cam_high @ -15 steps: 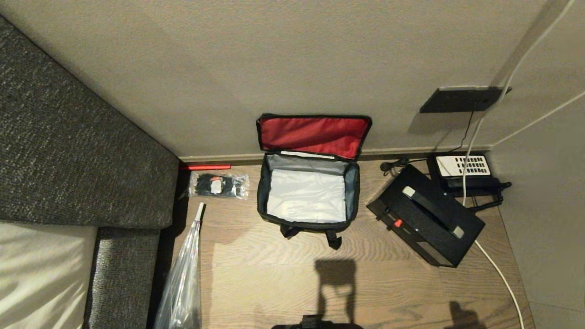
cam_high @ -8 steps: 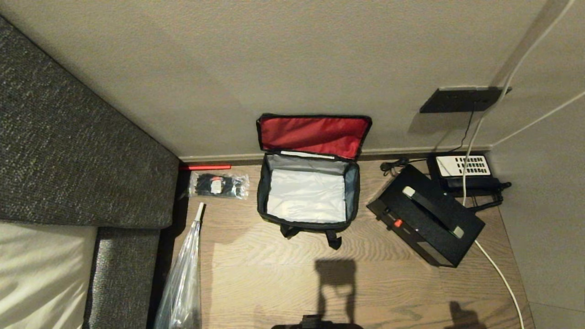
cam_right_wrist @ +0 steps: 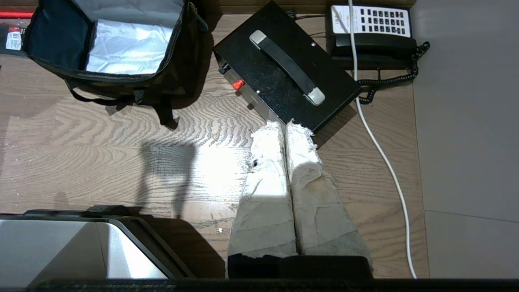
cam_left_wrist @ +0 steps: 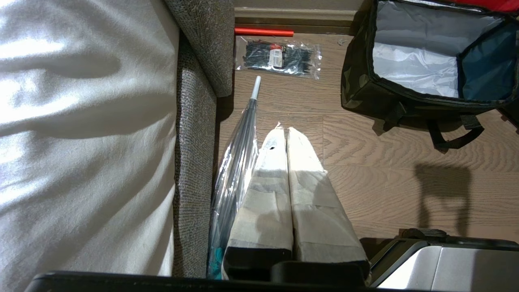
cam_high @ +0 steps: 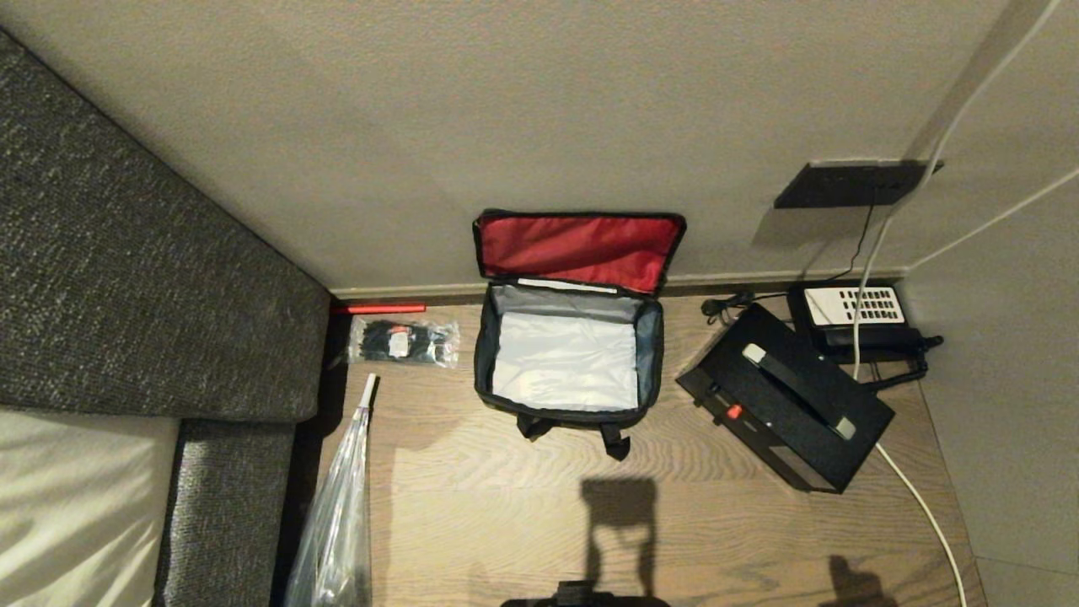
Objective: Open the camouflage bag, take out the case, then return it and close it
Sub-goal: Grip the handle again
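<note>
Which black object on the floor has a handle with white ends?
The flat black rectangular hard case, lying beside the open bag; the black telephone behind it has a white keypad instead.

left end effector (cam_left_wrist: 287, 132) closed, right end effector (cam_right_wrist: 285, 126) closed

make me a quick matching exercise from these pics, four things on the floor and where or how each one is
Things:
1. camouflage bag
2. case
3. telephone
4. packet of black cable ties

States:
A. against the wall, behind the case
B. lid up, inside empty
C. beside the sofa, on the bag's other side from the case
D. flat on the floor outside the bag, handle up

Pairs: 1-B, 2-D, 3-A, 4-C
</note>
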You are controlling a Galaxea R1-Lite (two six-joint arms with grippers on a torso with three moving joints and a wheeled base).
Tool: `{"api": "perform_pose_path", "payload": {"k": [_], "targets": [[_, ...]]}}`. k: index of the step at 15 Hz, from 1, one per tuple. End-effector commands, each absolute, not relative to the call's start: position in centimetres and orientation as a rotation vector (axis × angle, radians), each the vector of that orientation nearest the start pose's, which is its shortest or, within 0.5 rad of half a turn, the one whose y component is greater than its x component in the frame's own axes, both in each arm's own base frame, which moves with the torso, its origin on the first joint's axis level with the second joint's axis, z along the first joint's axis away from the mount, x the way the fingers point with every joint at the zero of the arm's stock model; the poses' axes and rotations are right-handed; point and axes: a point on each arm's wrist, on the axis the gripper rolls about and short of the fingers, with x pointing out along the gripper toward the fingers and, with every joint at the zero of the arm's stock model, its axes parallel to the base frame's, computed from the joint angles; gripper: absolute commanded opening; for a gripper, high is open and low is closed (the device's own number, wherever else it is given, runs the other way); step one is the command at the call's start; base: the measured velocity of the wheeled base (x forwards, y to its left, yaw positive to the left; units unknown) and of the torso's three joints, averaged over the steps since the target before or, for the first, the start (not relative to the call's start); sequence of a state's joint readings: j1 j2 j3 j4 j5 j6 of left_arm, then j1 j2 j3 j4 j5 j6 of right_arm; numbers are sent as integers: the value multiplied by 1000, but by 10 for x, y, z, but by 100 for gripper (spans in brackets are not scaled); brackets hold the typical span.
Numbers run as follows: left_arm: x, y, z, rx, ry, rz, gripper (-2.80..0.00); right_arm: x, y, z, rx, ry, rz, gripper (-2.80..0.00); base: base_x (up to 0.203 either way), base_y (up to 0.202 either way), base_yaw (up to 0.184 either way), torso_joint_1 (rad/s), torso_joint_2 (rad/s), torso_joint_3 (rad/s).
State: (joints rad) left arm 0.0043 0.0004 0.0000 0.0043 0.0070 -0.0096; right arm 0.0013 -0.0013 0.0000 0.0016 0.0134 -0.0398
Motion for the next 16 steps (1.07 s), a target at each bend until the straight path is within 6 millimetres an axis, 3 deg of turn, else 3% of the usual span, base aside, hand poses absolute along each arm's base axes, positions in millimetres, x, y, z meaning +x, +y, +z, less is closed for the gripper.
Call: {"api": "perform_pose_path", "payload": {"k": [1,16], "targets": [[-23,0,74,-9,6,12,-280,-23,0,75,-40,-5,15,-280,0,0,0,0,0,0],[-23,0,74,-11,7,12,-280,-23,0,75,-40,-3,15,-280,0,0,0,0,0,0]]}}
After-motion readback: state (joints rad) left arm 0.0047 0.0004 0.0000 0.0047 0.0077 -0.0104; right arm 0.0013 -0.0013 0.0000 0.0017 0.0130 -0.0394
